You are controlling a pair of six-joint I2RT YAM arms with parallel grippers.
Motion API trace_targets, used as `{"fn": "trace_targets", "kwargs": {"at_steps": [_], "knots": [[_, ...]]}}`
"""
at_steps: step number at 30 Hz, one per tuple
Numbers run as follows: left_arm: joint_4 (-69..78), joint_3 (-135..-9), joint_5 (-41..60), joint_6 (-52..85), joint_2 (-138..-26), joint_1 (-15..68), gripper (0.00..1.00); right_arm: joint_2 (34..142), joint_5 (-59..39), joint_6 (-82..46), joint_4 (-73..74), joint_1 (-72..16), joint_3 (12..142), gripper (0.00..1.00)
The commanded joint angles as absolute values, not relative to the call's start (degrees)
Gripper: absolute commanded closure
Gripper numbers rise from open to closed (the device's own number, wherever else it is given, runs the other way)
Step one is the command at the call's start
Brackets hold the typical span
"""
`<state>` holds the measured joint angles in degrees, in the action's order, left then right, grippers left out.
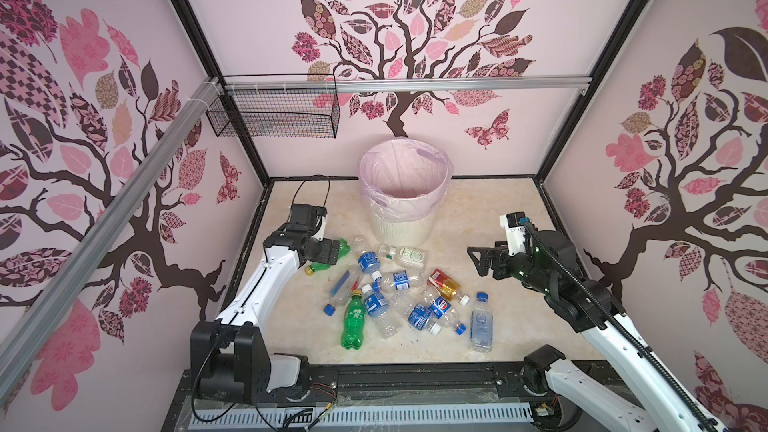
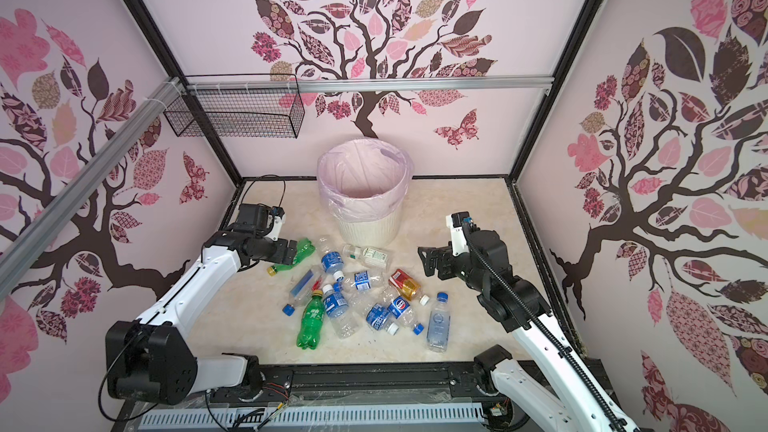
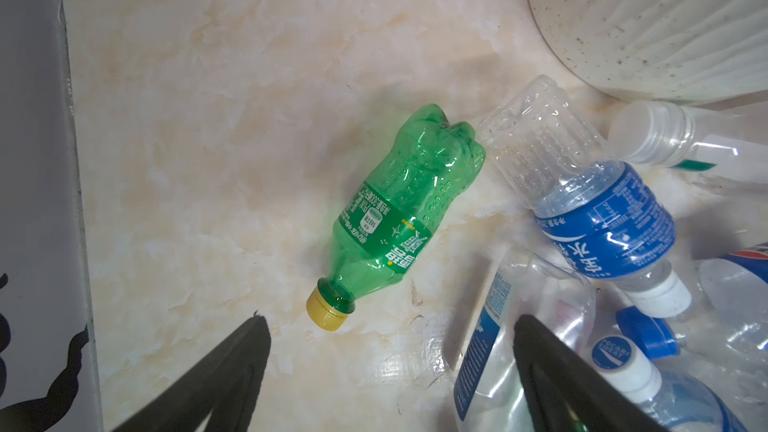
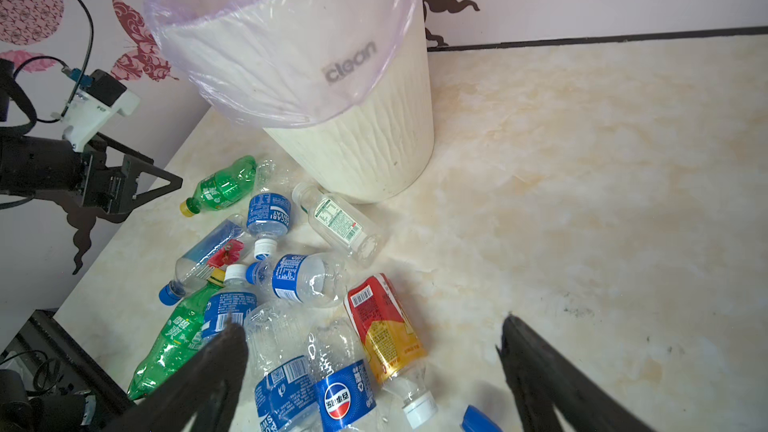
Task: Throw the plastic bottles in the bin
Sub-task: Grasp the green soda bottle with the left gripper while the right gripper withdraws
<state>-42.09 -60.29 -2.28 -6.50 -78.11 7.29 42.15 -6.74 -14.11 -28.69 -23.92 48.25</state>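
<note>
L arm reaches in low from the left, L gripper (image 1: 329,254) hovering over the small green bottle (image 3: 409,205), fingers spread, nothing btwn. R arm is bent and raised, R gripper (image 1: 476,261) right of the pile, also spread and empty. The plastic bottles (image 1: 395,297) lie on the tabletop (image 1: 498,209) in front of the bin (image 1: 402,228), w/ bare room to the right. L wrist view shows the whole green bottle, but in both top views the gripper covers part.

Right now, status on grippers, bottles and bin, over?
Left gripper open above the far green bottle. Right gripper open, empty. Bottles all on the table; bin shows none inside. Nothing blocks the bin.
</note>
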Motion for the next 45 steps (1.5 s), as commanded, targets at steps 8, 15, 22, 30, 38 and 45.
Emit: {"fn": "trace_targets", "kwargs": {"at_steps": [8,15,22,30,38,45], "knots": [[-40.2,-65.3,-3.7,-9.7,-87.7,8.4,0.08,38.2,-9.3,-15.5,-29.0,-23.8,46.1,0.02],[-41.1,-68.6,-2.9,-10.3,-96.9,8.4,0.14,37.6,-10.3,-15.1,-29.3,-23.8,45.9,0.02],[-40.1,-68.9,-3.3,-10.3,-100.1,8.5,0.14,36.4,-10.4,-14.9,-28.8,-23.8,44.4,0.01],[-39.1,-67.2,-4.2,-9.6,-102.3,8.6,0.2,37.2,-11.8,-15.3,-27.3,-23.8,43.8,0.0],[-40.5,-66.5,-4.9,-8.6,-101.8,8.6,0.4,36.2,-11.4,-16.3,-26.8,-23.8,42.8,0.0],[-40.9,-64.0,-7.1,-6.7,-94.2,7.4,0.43,35.9,-11.3,-16.4,-27.0,-23.8,42.6,0.0]]}}
